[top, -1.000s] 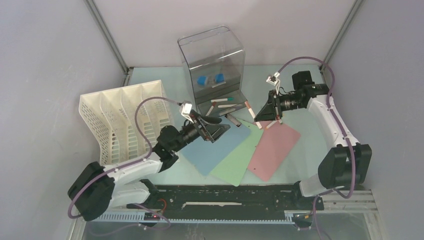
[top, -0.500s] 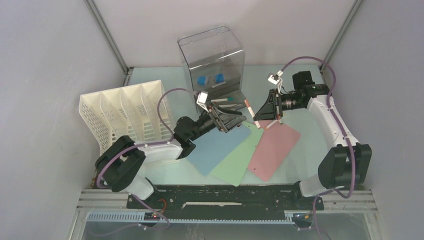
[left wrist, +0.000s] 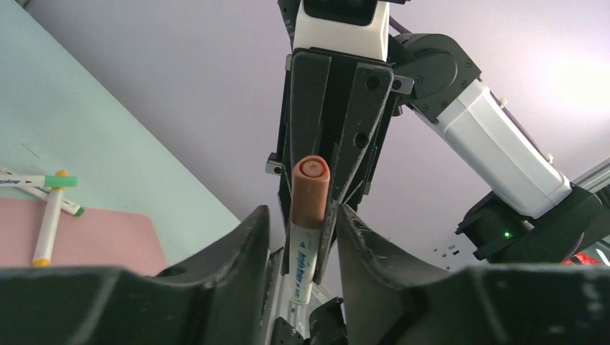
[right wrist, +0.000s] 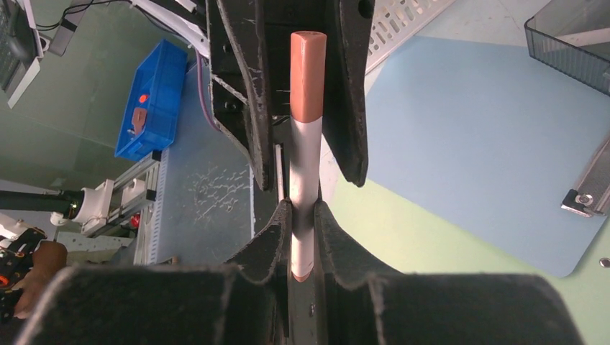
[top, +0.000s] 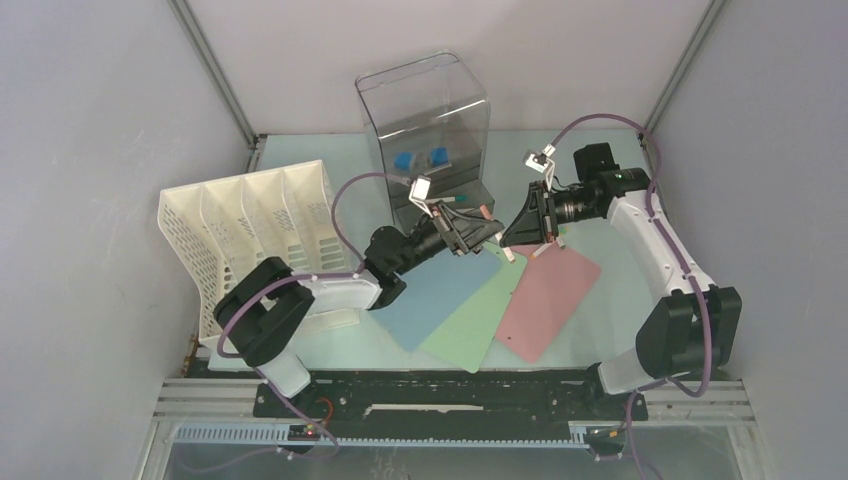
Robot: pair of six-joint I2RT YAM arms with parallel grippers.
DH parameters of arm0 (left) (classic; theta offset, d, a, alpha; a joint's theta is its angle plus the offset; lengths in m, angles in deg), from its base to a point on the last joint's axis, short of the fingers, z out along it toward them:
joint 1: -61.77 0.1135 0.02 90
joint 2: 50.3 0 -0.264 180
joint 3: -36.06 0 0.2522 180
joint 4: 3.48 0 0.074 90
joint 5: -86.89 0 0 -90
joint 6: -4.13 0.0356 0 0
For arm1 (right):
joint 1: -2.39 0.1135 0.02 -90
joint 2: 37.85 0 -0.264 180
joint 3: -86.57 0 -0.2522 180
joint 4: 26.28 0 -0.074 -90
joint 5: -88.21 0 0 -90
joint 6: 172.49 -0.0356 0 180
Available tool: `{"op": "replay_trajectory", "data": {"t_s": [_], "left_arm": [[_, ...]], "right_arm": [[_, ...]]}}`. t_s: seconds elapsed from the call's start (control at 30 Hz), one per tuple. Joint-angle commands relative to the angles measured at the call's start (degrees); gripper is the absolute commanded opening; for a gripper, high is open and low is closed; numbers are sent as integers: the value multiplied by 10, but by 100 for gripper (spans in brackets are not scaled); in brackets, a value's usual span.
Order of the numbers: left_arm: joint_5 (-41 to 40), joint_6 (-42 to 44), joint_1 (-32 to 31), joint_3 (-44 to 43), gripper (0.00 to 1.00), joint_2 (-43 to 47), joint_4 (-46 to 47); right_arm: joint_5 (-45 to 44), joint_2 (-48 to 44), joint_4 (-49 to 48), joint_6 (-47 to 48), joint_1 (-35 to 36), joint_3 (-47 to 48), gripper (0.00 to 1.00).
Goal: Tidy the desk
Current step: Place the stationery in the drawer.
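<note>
Right wrist view: right gripper (right wrist: 302, 215) clamps a white plastic marker with an orange cap (right wrist: 308, 108); left gripper (left wrist: 302, 215) stands apart around it. Release too soon and I reckon it drops.

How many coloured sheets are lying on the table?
3, fanned together: blue sheet on the left, green sheet in the middle, pink sheet on the right. Others could hide underneath.

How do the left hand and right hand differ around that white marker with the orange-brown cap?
The right hand is shut on the white marker with the orange-brown cap; the left hand is open. The right hand holds the marker's barrel end; the left hand's fingers flank its capped end. Both face each other above the pale mint-green desk.
</note>
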Motion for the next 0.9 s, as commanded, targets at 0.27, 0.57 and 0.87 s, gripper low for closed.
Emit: {"op": "replay_trajectory", "data": {"t_s": [0.27, 0.57, 0.87], "left_arm": [[9, -9, -5, -25, 0, -14, 26], [-9, 31, -4, -6, 0, 14, -3], [-17, 58, 6, 12, 0, 41, -40]], "right_arm": [[3, -6, 0, 14, 5, 0, 0], [-8, 2, -28, -26, 6, 0, 15], [-21, 2, -34, -32, 9, 1, 41]]}}
